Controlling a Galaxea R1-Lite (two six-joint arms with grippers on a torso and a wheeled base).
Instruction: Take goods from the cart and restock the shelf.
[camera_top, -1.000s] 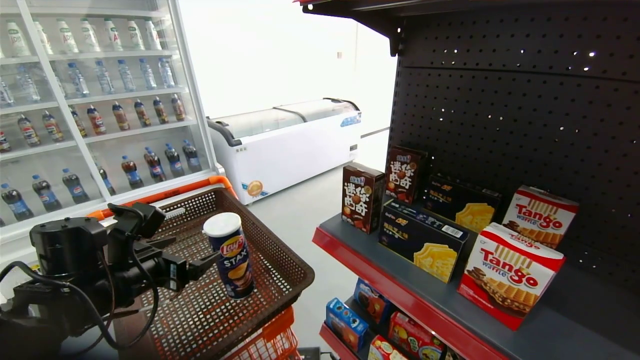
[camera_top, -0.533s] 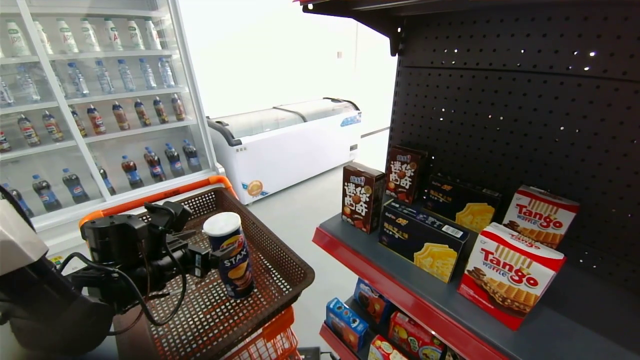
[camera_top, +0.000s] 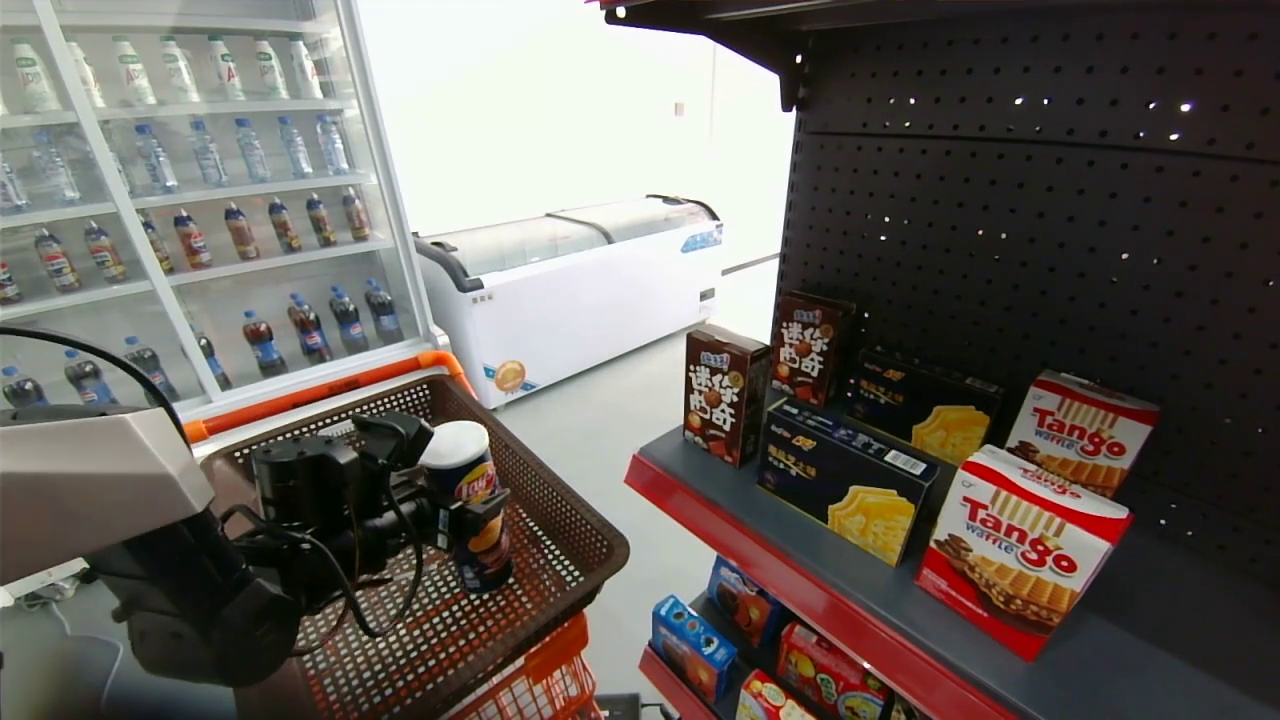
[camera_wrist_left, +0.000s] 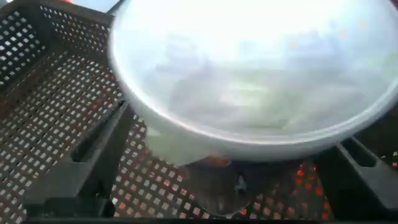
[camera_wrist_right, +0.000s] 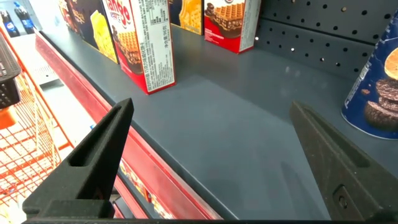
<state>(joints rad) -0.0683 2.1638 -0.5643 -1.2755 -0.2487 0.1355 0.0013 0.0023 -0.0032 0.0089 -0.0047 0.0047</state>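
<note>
Left gripper (camera_top: 468, 505) is spread, one finger either side of the chips can (camera_top: 458, 445). The can stands upright in the cart basket (camera_top: 545, 475). Pad contact apparently not yet made; positioned for a side grasp.

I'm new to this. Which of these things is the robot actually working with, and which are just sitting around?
In the job: chip can, standing in the cart basket; left end effector around it; shelf.
Just there: wafer boxes, drinks fridge, chest freezer.
</note>
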